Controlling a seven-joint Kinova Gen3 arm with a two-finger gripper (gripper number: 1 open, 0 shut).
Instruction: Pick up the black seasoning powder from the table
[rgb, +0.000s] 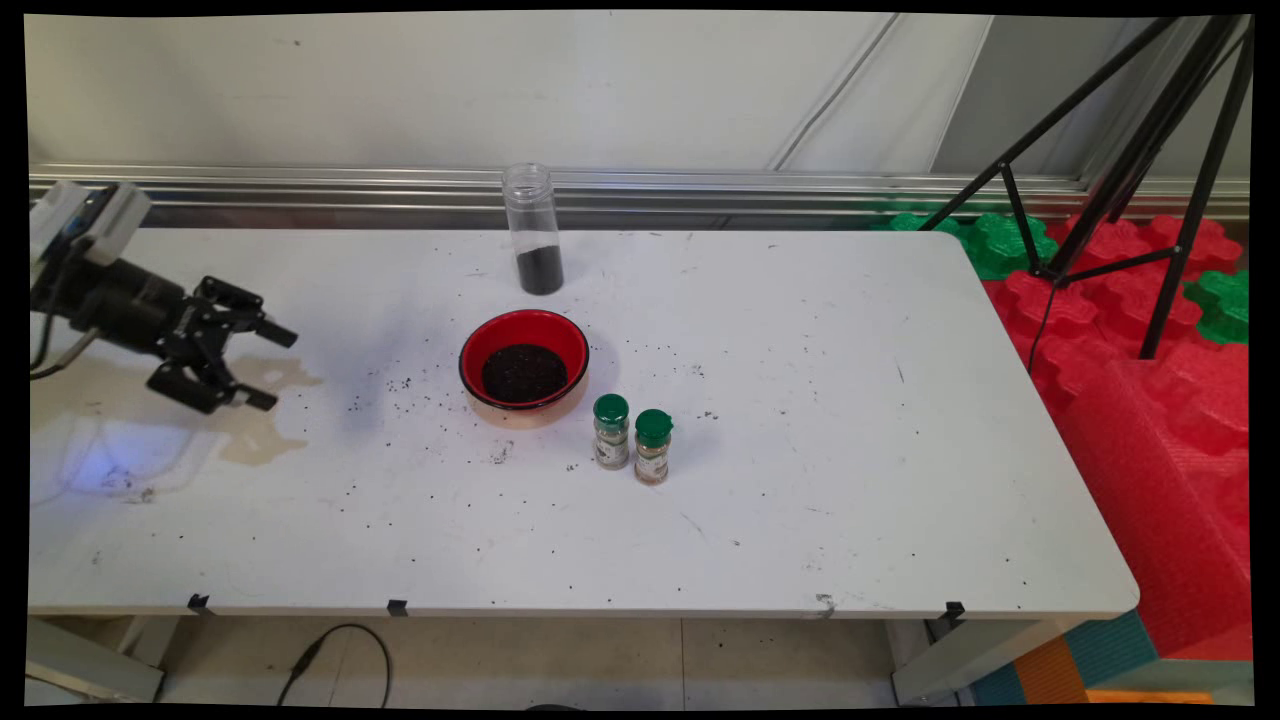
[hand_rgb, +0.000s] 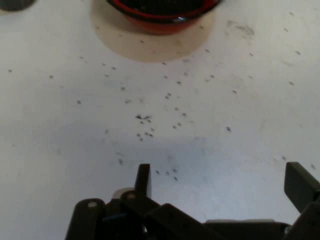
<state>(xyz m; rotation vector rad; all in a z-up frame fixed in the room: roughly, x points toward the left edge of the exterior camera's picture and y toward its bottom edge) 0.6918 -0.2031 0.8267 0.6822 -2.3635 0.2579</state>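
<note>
At the near side of the red bowl, closest to the camera, two small spice jars with green caps stand upright on the white table, just beside each other and a little to the bowl's right. The bowl itself sits about mid-table, red inside with a dark rim, and holds a patch of dark granules at its bottom. Loose dark specks lie scattered over the tabletop around the bowl, thickest to its left, between it and the gripper.

Left of the bowl and well apart from it, the black gripper hangs above the table, pointing toward the bowl, its jaws spread wide with nothing between them. Below it its pale brownish shadow falls on the surface. From the hand view the two fingers rise apart from the bottom edge, the scattered specks lie on the table ahead of them, and the lower part of the bowl shows at the top edge.

Beyond the bowl, toward the wall, a tall clear plastic jar stands upright without a lid, a layer of the dark granules in its bottom. Far right of the bowl, off the table, a black tripod stands on red and green foam mats.
</note>
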